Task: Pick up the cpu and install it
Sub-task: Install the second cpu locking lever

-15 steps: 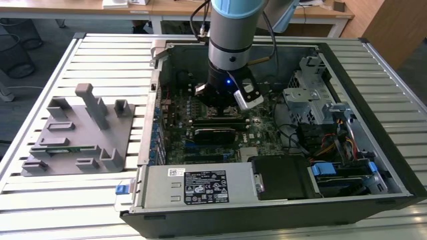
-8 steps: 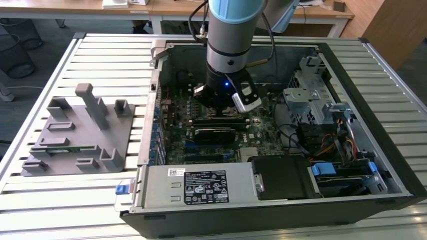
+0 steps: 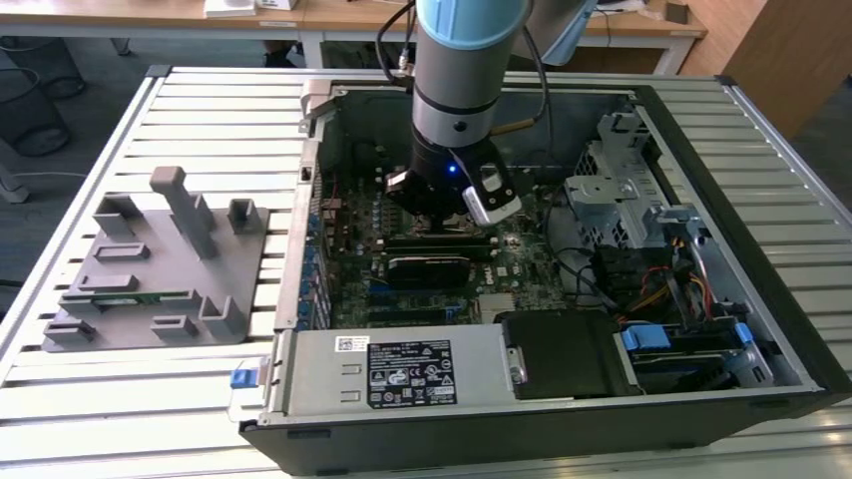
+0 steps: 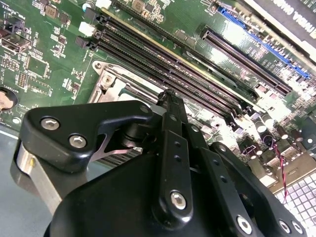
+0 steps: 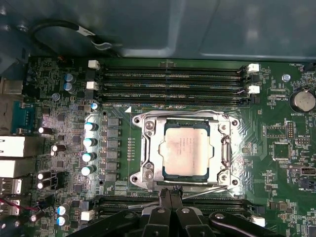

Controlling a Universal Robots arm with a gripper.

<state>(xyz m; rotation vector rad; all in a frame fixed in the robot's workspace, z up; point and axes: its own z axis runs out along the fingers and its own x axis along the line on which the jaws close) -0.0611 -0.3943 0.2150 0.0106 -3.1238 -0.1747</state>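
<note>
The cpu [image 5: 186, 148], a flat square chip with a silver-grey top, lies in the motherboard socket inside its metal frame [image 5: 148, 148]. In the first wrist view my gripper [image 5: 170, 192] sits just off the socket's edge, over the nearest memory slots. Its black fingers are pressed together with nothing between them. The second wrist view looks along the gripper [image 4: 168, 96] from behind, and its tip hovers low beside the socket frame [image 4: 111, 81]. In the exterior view the arm reaches straight down into the open computer case, where the gripper [image 3: 437, 215] hangs over the motherboard [image 3: 353, 215].
Long black memory slots [image 5: 173, 81] run on both sides of the socket. A row of capacitors [image 5: 89, 143] stands beside it. The case holds a drive cage [image 3: 613, 200] and a power supply [image 3: 399, 369]. A grey fixture tray [image 3: 160, 269] lies outside at the exterior view's left.
</note>
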